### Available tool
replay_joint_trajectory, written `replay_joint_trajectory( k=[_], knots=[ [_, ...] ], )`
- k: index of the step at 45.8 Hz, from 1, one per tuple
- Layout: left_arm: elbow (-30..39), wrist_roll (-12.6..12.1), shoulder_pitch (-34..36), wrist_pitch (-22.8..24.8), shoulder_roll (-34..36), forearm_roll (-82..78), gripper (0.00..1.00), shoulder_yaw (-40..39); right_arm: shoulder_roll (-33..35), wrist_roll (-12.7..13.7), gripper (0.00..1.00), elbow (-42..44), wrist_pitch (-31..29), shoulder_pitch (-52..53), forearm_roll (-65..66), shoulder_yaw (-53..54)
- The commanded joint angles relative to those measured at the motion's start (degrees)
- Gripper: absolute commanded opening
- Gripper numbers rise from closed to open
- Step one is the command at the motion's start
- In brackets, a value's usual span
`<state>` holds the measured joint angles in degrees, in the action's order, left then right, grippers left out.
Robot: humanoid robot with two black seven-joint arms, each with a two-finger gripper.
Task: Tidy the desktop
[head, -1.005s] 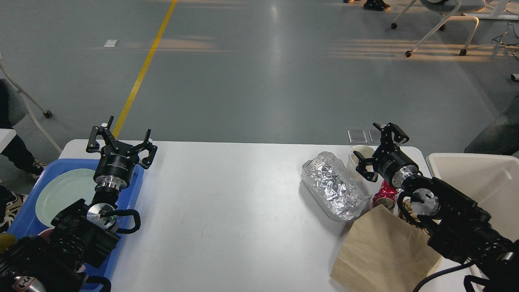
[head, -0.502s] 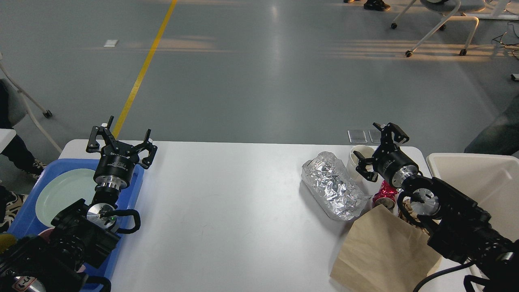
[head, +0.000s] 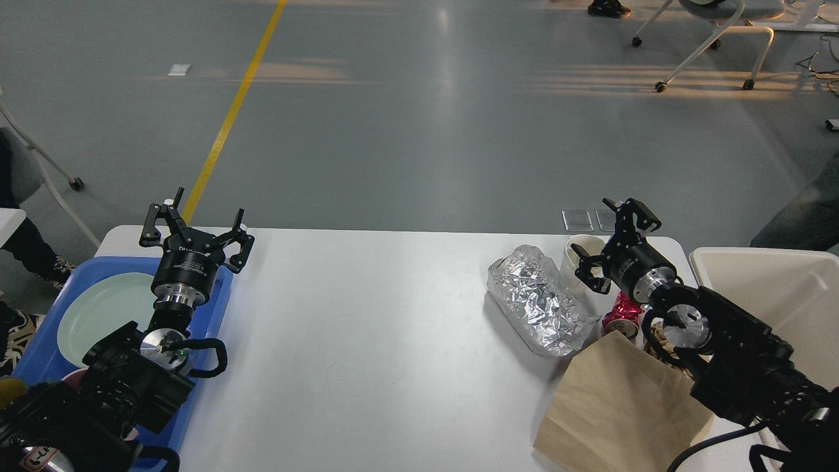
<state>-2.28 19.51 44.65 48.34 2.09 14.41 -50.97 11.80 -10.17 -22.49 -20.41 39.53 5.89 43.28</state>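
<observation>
The white desktop [head: 367, 341] fills the lower half of the view. On its right side lie a crumpled foil tray [head: 541, 300], a white paper cup [head: 580, 259], a crushed red can [head: 621, 316] and a brown paper bag [head: 619, 410]. My right gripper [head: 616, 246] is open and empty, hovering over the cup beside the foil tray. My left gripper [head: 196, 229] is open and empty above the far corner of the blue tray [head: 216, 308], which holds a pale green plate [head: 105, 314].
A beige plastic bin [head: 780, 295] stands at the right edge of the desktop. Chair legs on castors stand on the grey floor at the far right. A yellow floor line runs off to the far left. The desktop's middle holds nothing.
</observation>
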Motion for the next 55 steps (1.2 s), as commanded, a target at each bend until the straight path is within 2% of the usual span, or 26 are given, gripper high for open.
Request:
replay_joint_trajectory(
  k=[1, 18, 55],
  knots=[
    [0.0, 0.0, 0.0, 0.0, 0.0, 0.0, 0.96, 0.0, 0.5, 0.1, 1.00, 0.1, 0.2, 0.6, -0.2, 0.7],
    [0.0, 0.0, 0.0, 0.0, -0.1, 0.0, 0.96, 0.0, 8.7, 0.1, 1.00, 1.1, 0.5, 1.4, -0.2, 5.9],
    [0.0, 0.0, 0.0, 0.0, -0.1, 0.0, 0.96, 0.0, 8.9, 0.0, 1.00, 1.5, -0.2, 2.2, 0.0, 5.1]
  ],
)
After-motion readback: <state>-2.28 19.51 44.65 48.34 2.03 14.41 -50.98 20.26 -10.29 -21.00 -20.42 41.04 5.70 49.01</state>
